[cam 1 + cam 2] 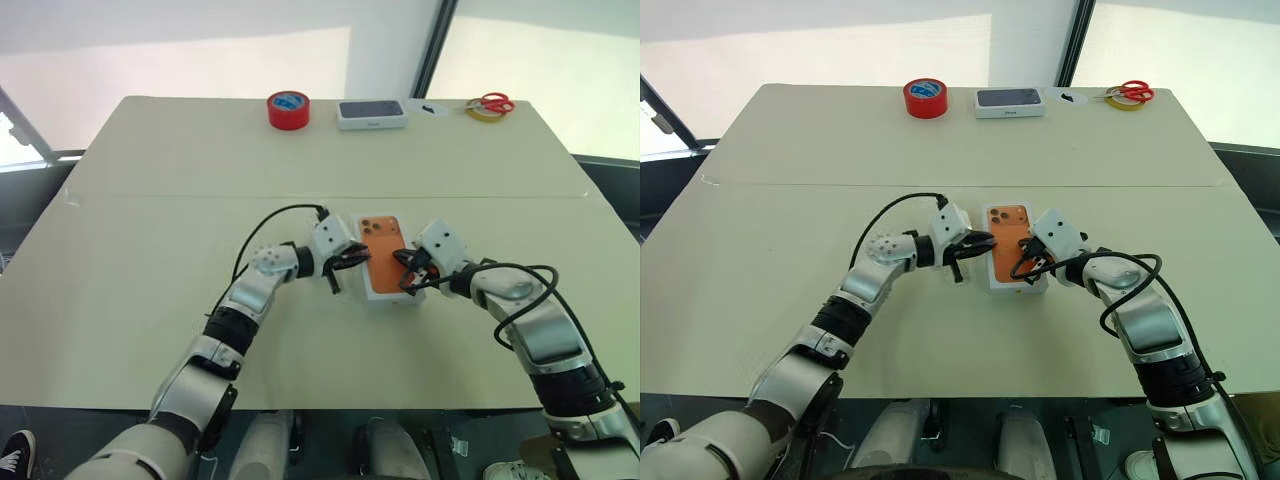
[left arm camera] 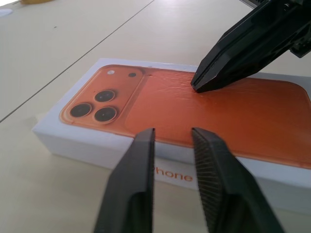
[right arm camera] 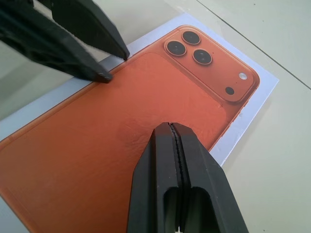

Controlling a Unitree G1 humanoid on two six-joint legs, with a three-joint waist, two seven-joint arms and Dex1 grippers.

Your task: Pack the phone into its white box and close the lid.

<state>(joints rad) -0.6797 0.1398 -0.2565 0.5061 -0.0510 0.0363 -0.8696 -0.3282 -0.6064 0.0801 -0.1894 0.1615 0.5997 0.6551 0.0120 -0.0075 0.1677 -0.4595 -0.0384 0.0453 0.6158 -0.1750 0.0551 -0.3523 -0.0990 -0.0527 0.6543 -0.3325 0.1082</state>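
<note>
The right gripper [image 3: 176, 130] has its two fingers pressed flat together, holding nothing, with the closed tip resting on or just above the printed orange top of the lid [image 2: 165, 97]. The left gripper [image 2: 172, 136] comes in from the other long side; its fingers stand a little apart with an empty gap between them, level with the lid's near wall and just short of it, so it has hold of nothing either.

The lid sits squarely over the white box, print side up, in the middle of the counter [image 1: 150, 200] between the two arms. The box's tray and the phone are hidden beneath it, so whether the lid is fully seated cannot be told; in the wrist views it looks level.

The risks, as I judge them, come from pressing. The right tip bears on one small spot; if it pushes off-centre, the lid could tip down on that side and jam crooked on the tray walls. The box is light and the counter looks smooth, so a sideways nudge from the left fingers against the wall could slide the whole box towards the right arm rather than seat the lid. If the left fingers close on the wall edge, they might lift the lid back off.

Farther back lie a red tape roll [image 1: 288, 110], a second white box with a dark phone picture [image 1: 372, 114], and scissors [image 1: 490, 104], all well apart.
</note>
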